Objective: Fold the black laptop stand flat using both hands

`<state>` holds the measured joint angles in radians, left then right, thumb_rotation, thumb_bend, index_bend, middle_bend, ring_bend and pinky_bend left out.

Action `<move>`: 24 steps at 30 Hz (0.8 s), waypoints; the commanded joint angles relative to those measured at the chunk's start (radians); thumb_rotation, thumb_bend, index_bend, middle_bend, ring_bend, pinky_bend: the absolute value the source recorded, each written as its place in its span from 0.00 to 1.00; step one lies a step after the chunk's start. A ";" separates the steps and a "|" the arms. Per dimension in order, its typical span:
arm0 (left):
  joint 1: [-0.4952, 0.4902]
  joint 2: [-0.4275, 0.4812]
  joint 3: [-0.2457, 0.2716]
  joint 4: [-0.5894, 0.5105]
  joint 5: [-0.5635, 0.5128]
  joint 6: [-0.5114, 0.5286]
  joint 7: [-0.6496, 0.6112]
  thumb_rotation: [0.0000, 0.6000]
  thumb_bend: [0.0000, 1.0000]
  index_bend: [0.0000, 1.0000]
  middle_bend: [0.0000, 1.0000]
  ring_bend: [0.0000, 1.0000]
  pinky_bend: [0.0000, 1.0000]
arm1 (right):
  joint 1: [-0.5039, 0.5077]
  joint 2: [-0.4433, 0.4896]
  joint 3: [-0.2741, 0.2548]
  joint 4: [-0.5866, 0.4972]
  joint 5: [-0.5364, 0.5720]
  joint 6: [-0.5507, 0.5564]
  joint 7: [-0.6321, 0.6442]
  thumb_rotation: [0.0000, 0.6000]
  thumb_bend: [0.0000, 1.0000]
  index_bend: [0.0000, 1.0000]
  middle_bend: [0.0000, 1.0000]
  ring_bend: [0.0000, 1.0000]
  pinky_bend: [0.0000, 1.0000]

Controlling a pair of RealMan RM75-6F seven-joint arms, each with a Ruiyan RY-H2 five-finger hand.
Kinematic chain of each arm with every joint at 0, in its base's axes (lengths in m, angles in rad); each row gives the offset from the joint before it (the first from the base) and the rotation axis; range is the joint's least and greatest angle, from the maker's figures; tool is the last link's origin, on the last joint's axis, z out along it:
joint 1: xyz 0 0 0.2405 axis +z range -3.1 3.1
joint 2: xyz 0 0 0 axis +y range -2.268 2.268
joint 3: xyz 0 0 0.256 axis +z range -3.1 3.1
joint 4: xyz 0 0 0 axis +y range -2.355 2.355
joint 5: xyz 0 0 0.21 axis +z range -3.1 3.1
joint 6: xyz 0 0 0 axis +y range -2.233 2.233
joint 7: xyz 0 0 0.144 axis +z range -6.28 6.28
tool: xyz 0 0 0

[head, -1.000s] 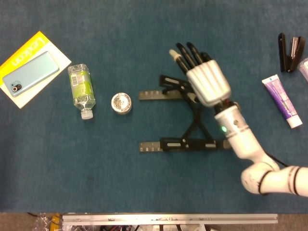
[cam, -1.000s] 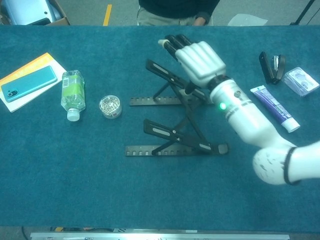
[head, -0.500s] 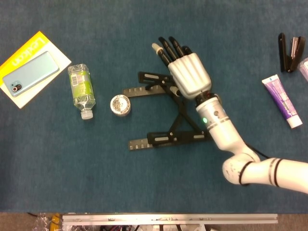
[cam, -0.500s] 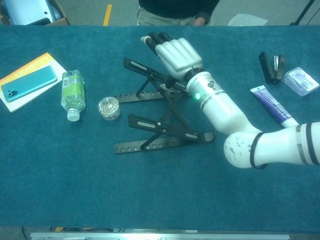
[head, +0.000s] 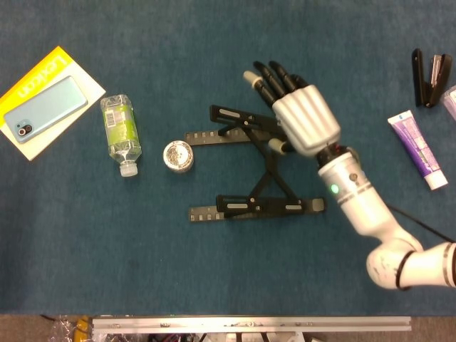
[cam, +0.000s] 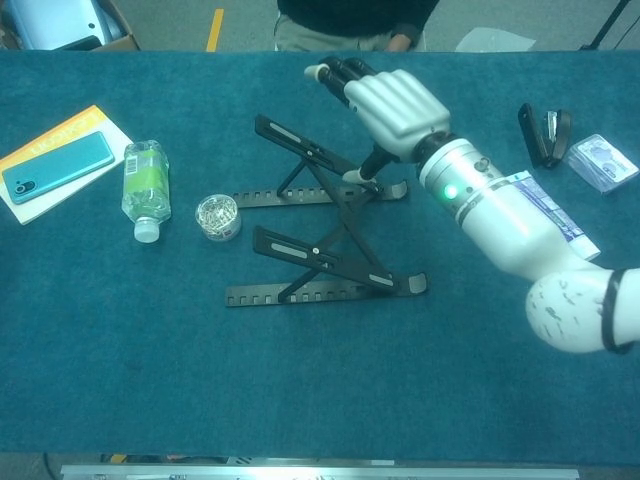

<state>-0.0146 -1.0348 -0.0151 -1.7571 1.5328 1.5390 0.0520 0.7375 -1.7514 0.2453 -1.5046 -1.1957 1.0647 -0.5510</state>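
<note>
Stand [head: 256,167] beneath right robot hand [head: 299,114].

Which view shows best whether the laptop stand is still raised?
Chest view: the laptop stand shows its upper rails angled up off the base bars, clearly unfolded. Head view looks straight down, so its height flattens out.

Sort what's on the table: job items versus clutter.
Job: laptop stand, right hand above its far rail.

Clutter: phone, yellow booklet, bottle, small tin, tube, stapler.
</note>
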 commanded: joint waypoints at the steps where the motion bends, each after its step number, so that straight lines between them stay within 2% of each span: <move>1: 0.001 0.003 0.000 -0.007 0.000 0.002 0.007 1.00 0.40 0.00 0.00 0.00 0.00 | -0.020 0.032 -0.040 -0.094 -0.066 0.019 0.052 1.00 0.00 0.00 0.04 0.00 0.25; 9: 0.013 0.018 0.003 -0.012 -0.003 0.018 0.004 1.00 0.40 0.00 0.00 0.00 0.00 | -0.030 0.081 -0.084 -0.271 -0.150 0.043 0.057 1.00 0.00 0.00 0.04 0.00 0.25; 16: 0.018 0.021 0.007 -0.020 -0.001 0.023 0.008 1.00 0.40 0.00 0.00 0.00 0.00 | -0.064 0.162 -0.133 -0.397 -0.194 0.058 0.080 1.00 0.00 0.00 0.04 0.00 0.25; 20: 0.016 0.018 0.008 -0.026 0.004 0.019 0.017 1.00 0.40 0.00 0.00 0.00 0.00 | -0.069 0.172 -0.165 -0.414 -0.216 0.047 0.074 1.00 0.00 0.00 0.04 0.00 0.25; 24: 0.013 0.014 0.009 -0.027 0.009 0.017 0.019 1.00 0.40 0.00 0.00 0.00 0.00 | -0.062 0.136 -0.171 -0.402 -0.224 0.036 0.056 1.00 0.00 0.00 0.04 0.00 0.24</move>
<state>-0.0011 -1.0203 -0.0061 -1.7845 1.5416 1.5559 0.0712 0.6724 -1.6013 0.0765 -1.9126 -1.4149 1.1039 -0.4862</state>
